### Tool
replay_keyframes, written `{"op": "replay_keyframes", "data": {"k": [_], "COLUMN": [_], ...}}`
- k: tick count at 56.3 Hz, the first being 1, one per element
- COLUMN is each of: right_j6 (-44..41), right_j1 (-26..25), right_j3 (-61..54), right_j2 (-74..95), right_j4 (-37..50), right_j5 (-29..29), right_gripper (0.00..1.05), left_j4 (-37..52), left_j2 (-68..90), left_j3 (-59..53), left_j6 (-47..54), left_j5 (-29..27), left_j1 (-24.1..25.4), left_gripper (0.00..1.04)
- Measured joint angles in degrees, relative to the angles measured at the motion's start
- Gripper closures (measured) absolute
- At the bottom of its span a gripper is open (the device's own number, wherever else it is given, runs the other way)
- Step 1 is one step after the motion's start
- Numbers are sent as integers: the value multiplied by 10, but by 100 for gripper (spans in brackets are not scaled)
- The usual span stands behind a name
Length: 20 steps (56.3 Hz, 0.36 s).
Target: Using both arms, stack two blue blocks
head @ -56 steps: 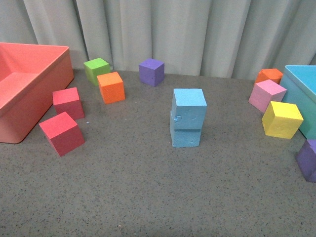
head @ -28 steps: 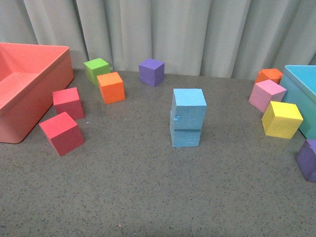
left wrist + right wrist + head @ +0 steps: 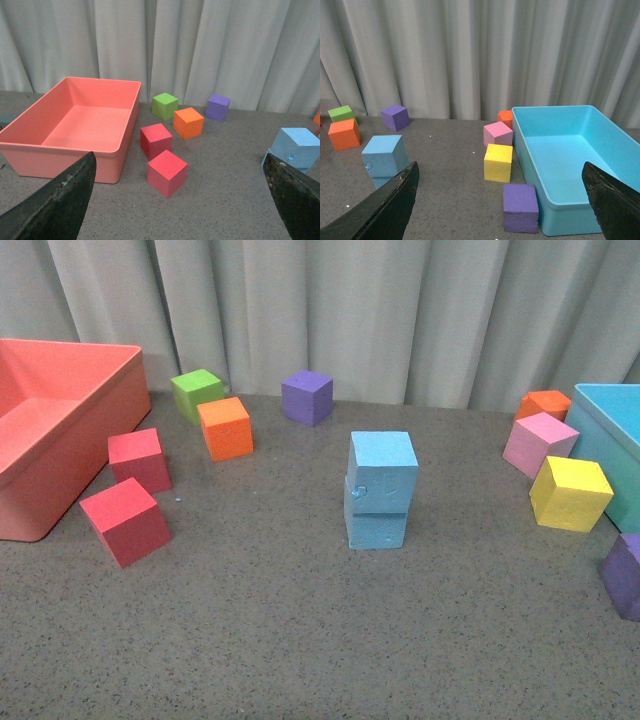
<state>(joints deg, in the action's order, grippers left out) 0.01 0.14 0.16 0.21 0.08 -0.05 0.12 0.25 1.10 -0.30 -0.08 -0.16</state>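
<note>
The grey speckled desk [image 3: 300,640] has a big coral bin [image 3: 50,430] on the left and a teal bin [image 3: 610,430] on the right edge. Both arms hang well above and apart from everything. The left end effector [image 3: 180,200] has its fingers spread wide apart with nothing between them, and same deal with the right end effector [image 3: 500,200], wide apart and empty.

The blue blocks sit mid-desk, stacked: the top blue block [image 3: 383,462] rests on the bottom blue block [image 3: 376,522], twisted a little off square, with a small chipped notch showing at its lower left corner.

Loose cubes all around: two red cubes [image 3: 126,520] beside the coral bin, an orange cube [image 3: 225,428] touching a green cube [image 3: 197,394], a purple cube [image 3: 307,397] near the curtain [image 3: 320,310]. Over by the teal bin there's a yellow cube [image 3: 570,493], a pink cube [image 3: 540,444], another orange one [image 3: 545,403] and another purple one [image 3: 625,575].
</note>
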Motion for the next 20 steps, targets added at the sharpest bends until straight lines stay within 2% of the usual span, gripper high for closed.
{"op": "replay_keyframes", "data": {"k": [20], "right_j6": [0], "right_j1": [0], "right_j3": [0], "right_j2": [0], "right_j4": [0], "right_j5": [0], "right_gripper": [10], "left_j4": [0], "left_j2": [0], "left_j3": [0], "left_j6": [0], "left_j5": [0], "left_j1": [0], "left_gripper": [7]}}
